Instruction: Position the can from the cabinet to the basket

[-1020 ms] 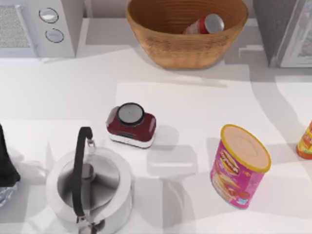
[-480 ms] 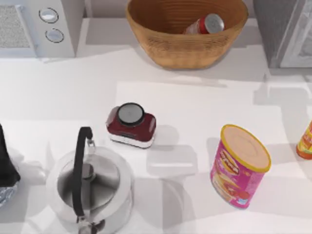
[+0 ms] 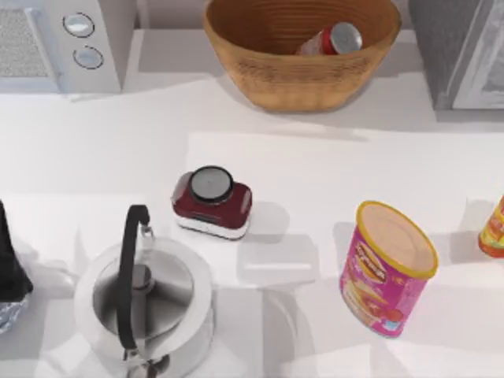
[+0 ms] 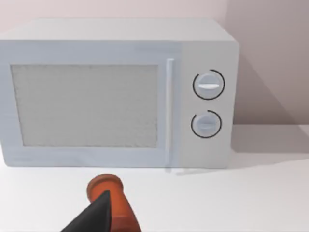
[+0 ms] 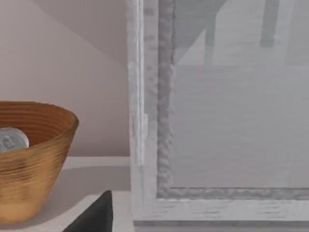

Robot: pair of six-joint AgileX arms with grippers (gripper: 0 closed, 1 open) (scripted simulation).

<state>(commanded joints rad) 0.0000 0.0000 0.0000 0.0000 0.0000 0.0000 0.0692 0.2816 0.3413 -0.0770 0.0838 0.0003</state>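
The can (image 3: 331,39) is lying tilted inside the basket (image 3: 260,75), silver top up and toward the cabinet side, resting against the inner wall at the far middle of the table. Judging from this, the transfer is looking finished, and the step in hand is probably the pull-back of the arms to rest; nothing further seems called for beyond keeping clear of the basket so the can is not being disturbed. The cabinet (image 3: 461,51) is standing at the far right corner, just beside the basket, and in the right wrist view its white-framed door (image 5: 217,121) is facing the camera close up, with the basket rim and the can's silver top (image 5: 12,140) off to one side. A dark tip of the right gripper (image 5: 94,215) is poking into that view low down, and whether its fingers are spread or pressed together I cannot tell. The left gripper (image 4: 96,212) is pointing toward the microwave (image 4: 116,92), above an orange cylinder (image 4: 113,205); its state I cannot tell either.
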